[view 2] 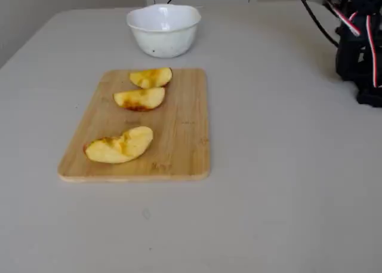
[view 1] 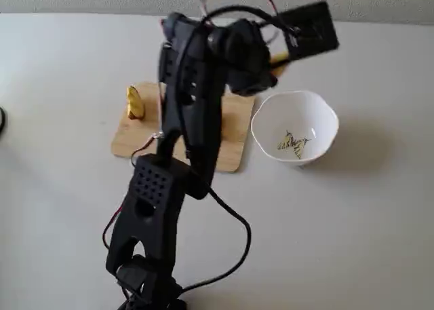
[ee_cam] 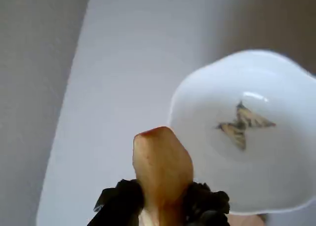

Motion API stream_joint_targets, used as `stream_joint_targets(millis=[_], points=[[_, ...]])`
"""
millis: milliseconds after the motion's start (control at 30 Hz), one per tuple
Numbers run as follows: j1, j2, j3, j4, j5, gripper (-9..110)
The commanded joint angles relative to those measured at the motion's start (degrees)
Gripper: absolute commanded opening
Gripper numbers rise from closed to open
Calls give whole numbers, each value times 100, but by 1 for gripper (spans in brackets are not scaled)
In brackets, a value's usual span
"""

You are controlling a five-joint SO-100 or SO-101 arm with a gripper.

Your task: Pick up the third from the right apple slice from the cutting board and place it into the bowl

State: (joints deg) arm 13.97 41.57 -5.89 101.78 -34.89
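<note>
One tabletop (view 2: 286, 183), bare. Board (view 2: 179, 147): three wedges left. Bowl (ee_cam: 276, 186): empty. Tool (ee_cam: 165, 206): clamped on slice (ee_cam: 163, 171), aloft beside bowl's rim. Step: carrying. Next: shift over bowl's middle, part the jaws.

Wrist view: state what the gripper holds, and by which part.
The gripper is shut on the apple slice, pinching its lower end; the upper, skin-tipped end sticks out free, near the bowl.
</note>
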Motion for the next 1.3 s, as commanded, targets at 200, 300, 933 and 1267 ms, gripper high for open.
stream_joint_targets(millis=[200, 300, 933, 1267], points=[[554, -729, -79, 123, -26, 4], [571, -835, -79, 141, -18, 6], [466, -193, -18, 193, 176, 19], [-1011, 3674, 940, 193, 747, 0]])
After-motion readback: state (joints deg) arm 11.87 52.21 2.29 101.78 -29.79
